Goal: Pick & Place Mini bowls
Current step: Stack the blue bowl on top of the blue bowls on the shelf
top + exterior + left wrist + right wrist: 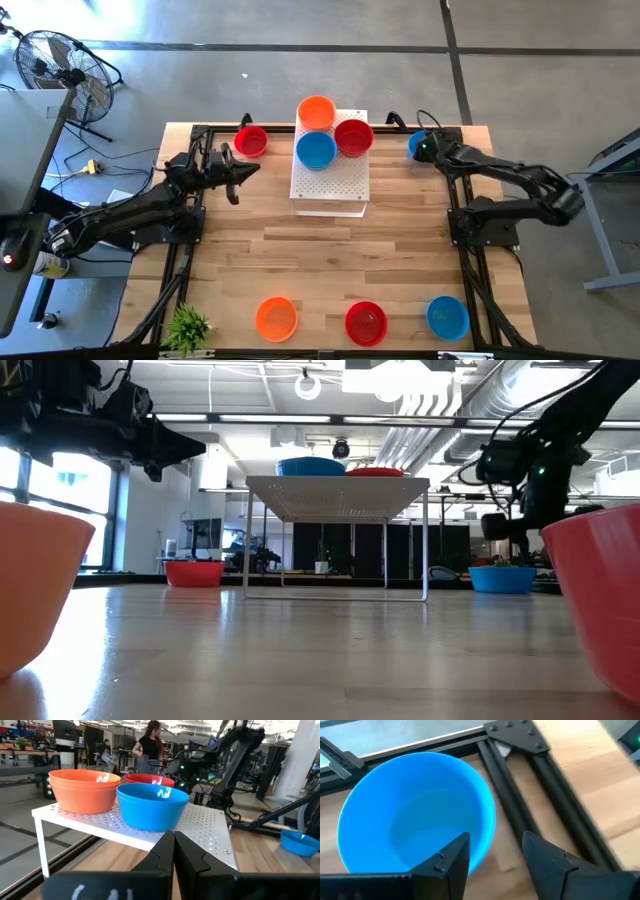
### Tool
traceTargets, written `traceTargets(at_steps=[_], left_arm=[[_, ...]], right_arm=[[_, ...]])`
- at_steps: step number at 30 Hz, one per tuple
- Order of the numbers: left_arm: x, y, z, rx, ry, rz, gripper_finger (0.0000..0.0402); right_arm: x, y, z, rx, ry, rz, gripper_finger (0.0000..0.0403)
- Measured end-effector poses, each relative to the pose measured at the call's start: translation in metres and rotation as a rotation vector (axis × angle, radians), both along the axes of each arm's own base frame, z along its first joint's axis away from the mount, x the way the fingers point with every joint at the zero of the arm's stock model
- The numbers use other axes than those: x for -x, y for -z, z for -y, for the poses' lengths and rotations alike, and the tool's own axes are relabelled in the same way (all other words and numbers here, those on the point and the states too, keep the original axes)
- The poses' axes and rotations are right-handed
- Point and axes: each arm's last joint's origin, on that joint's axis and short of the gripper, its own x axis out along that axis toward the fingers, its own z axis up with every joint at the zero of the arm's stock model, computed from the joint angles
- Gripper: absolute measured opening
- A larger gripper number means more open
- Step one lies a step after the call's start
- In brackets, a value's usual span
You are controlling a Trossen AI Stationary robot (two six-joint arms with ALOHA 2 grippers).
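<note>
Right gripper [492, 857] at the far right corner of the table [300, 255], fingers spread and straddling the rim of a blue bowl [417, 812] (1 finger inside, 1 outside, not yet closed on it). Left gripper [173, 851] at the far left, empty, fingers pressed together, pointing at the white perforated board [330, 185], with a red bowl [251, 141] just beyond it. On the board, orange bowl [316, 112], another blue [316, 150] and another red [353, 137]; along the near edge, 3 more: orange [276, 318], red [366, 322], blue [447, 316].
</note>
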Motion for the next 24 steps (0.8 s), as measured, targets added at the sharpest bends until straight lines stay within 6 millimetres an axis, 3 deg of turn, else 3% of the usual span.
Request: traceTargets(at_steps=[6,15,20,24], left_arm=[[0.000,0.003,0.000,0.000,-0.002,-0.026,0.0001],[0.000,0.004,0.000,-0.017,-0.006,-0.045,0.0001],[0.000,0.004,0.000,-0.018,-0.006,-0.045,0.0001],[0.000,0.004,0.000,-0.024,-0.006,-0.048,0.0001]], right_arm=[[-0.009,0.015,0.010,0.004,0.018,0.012,0.0147],[-0.011,0.032,0.012,-0.071,0.055,-0.004,0.0068],[-0.014,0.025,0.006,-0.072,-0.007,-0.008,0.0011],[-0.012,0.011,-0.002,-0.072,-0.086,0.011,0.0008]])
